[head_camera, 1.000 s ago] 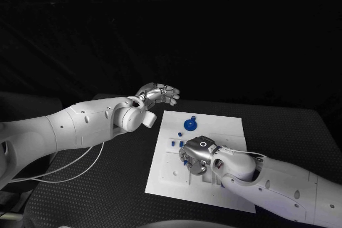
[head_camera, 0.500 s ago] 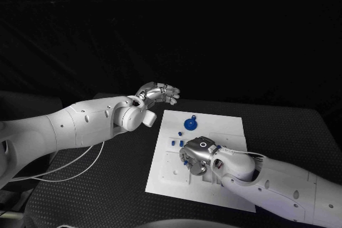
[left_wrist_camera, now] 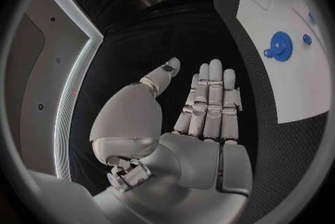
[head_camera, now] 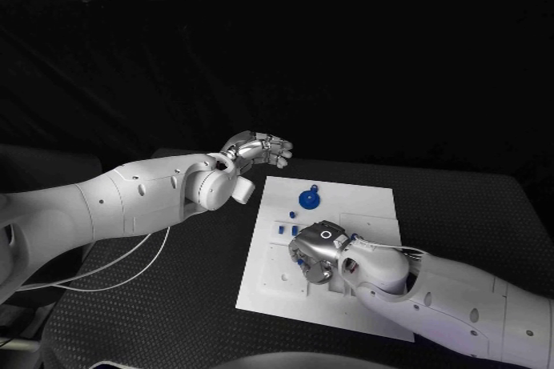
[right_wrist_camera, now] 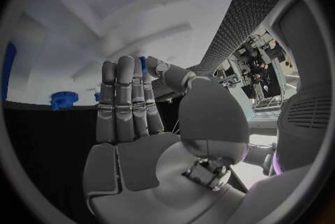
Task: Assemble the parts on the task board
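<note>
The white task board (head_camera: 360, 213) lies in the middle of the black table. On its far part stands a blue gear (head_camera: 308, 200) (left_wrist_camera: 281, 46) (right_wrist_camera: 63, 100), with a small blue part (head_camera: 311, 186) just beyond it. Two small blue parts (head_camera: 287, 230) stand near the board's left edge. My right hand (head_camera: 319, 253) hovers low over the board's middle, its fingers curled. A small blue part (right_wrist_camera: 142, 63) sits pinched between its thumb and a finger. My left hand (head_camera: 261, 150) (left_wrist_camera: 202, 118) is raised off the board's far left corner, fingers straight and apart, holding nothing.
White cables (head_camera: 127, 269) hang from my left arm over the table's left side. Bare board surface (head_camera: 358, 313) stretches out near the front edge, partly under my right forearm.
My right hand has drifted slightly left over the board. The left hand has stayed where it was.
</note>
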